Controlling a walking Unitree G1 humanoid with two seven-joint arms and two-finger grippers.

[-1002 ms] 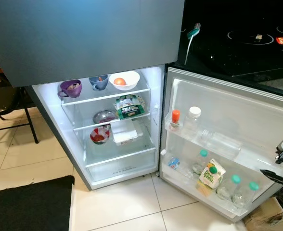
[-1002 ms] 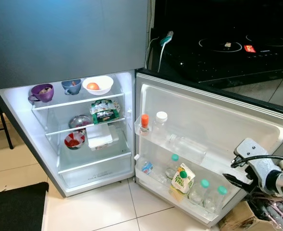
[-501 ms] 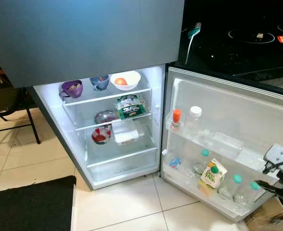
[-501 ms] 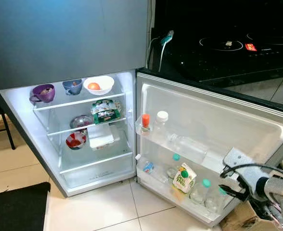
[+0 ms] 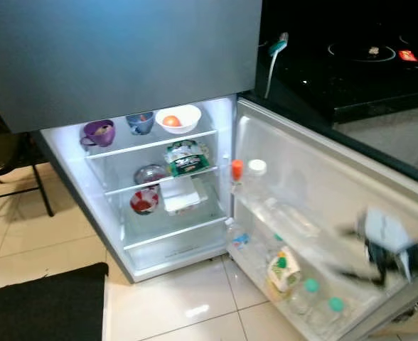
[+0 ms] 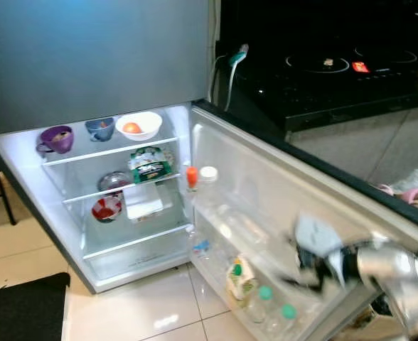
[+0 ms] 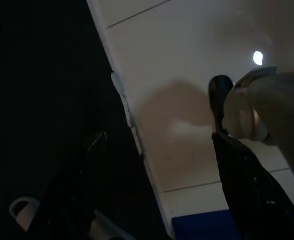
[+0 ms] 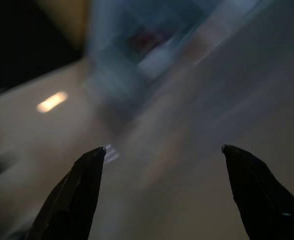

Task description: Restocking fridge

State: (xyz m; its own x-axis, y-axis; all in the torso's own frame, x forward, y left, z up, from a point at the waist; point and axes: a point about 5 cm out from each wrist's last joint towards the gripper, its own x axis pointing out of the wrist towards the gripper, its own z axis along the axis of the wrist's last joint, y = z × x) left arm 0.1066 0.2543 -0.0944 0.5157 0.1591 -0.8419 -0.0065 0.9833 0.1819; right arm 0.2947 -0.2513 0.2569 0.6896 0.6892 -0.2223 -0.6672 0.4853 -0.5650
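Note:
The fridge's lower compartment (image 5: 159, 241) stands open and lit. Its shelves hold a purple cup (image 5: 99, 132), a blue cup (image 5: 141, 123), a white bowl with an orange (image 5: 178, 118), a green packet (image 5: 186, 158), a red-and-white bowl (image 5: 145, 201) and a white box (image 5: 180, 193). The door (image 5: 323, 185) is half swung in and carries an orange-capped bottle (image 5: 237, 172), a white-capped bottle (image 5: 256, 170), a juice carton (image 5: 283, 270) and green-capped bottles (image 5: 312, 291). My right gripper (image 6: 305, 268), blurred by motion, is at the door's outer end and open, empty (image 8: 162, 155). My left gripper (image 7: 157, 200) hangs over the pale floor.
A black counter with an induction hob (image 5: 351, 64) runs behind the door, and a white cable with a teal plug (image 5: 274, 48) hangs at its edge. A black mat (image 5: 38, 302) lies on the tiled floor at the front left. A dark chair (image 5: 3, 160) stands left of the fridge.
The fridge door has swung leftward toward the compartment, its bottles moving with it. My right gripper has travelled left with the door's end and is now blurred.

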